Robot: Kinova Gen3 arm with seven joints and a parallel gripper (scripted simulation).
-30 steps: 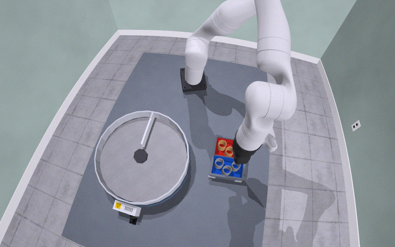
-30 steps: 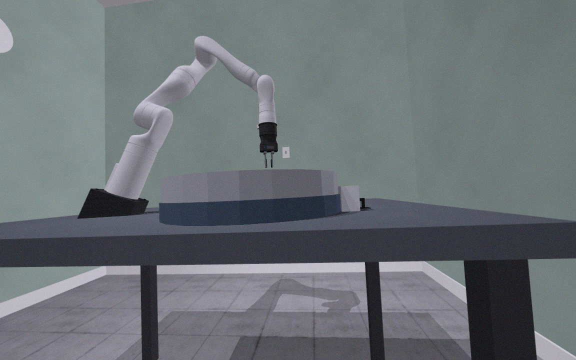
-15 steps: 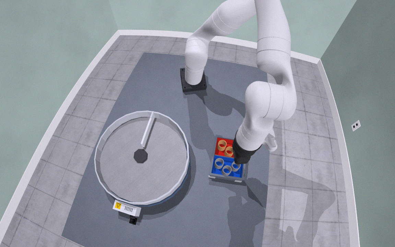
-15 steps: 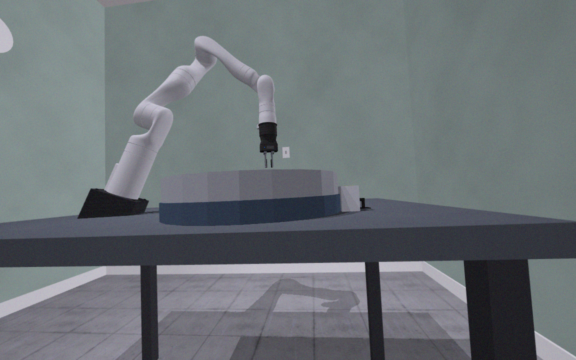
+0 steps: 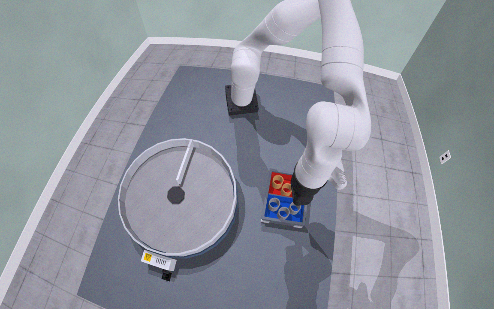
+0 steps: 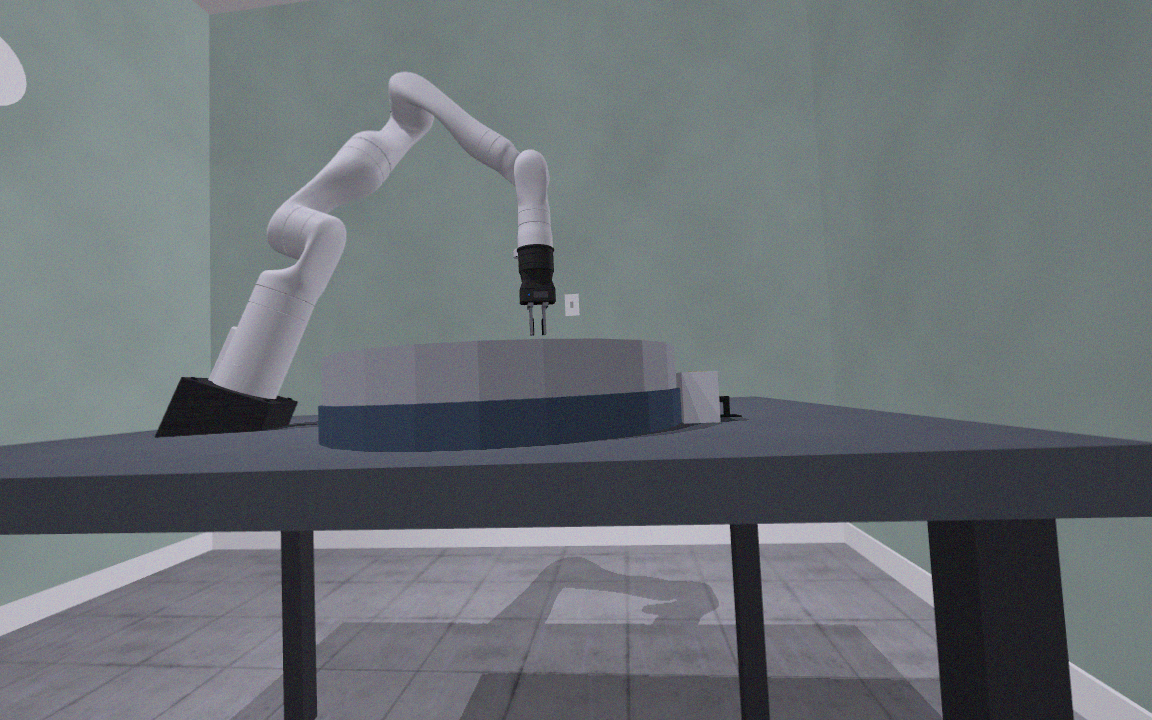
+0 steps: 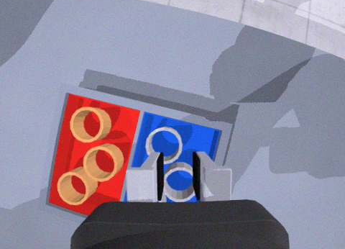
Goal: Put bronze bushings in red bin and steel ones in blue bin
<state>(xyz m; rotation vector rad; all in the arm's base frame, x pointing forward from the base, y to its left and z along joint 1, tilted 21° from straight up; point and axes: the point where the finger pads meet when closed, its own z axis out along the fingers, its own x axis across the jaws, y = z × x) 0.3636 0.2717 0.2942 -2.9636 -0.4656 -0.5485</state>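
My gripper (image 7: 178,168) hangs above the blue bin (image 7: 178,150), fingers partly apart with nothing between them; in the side view it (image 6: 535,329) stands clear above the turntable's rim line. Three bronze bushings (image 7: 90,124) sit upright in the red bin (image 7: 91,153). Steel bushings (image 7: 164,142) sit in the blue bin, one seen between my fingers far below. In the overhead view the gripper body (image 5: 305,194) covers part of both bins (image 5: 284,199), and three steel bushings (image 5: 282,211) show there. The turntable (image 5: 177,195) carries no bushings.
The turntable has a raised rim, a dark centre hub (image 5: 175,195) and a fixed bar (image 5: 184,160) from rim to hub. A control box (image 5: 158,262) sits at its front. The arm's base (image 5: 242,103) stands at the back of the table.
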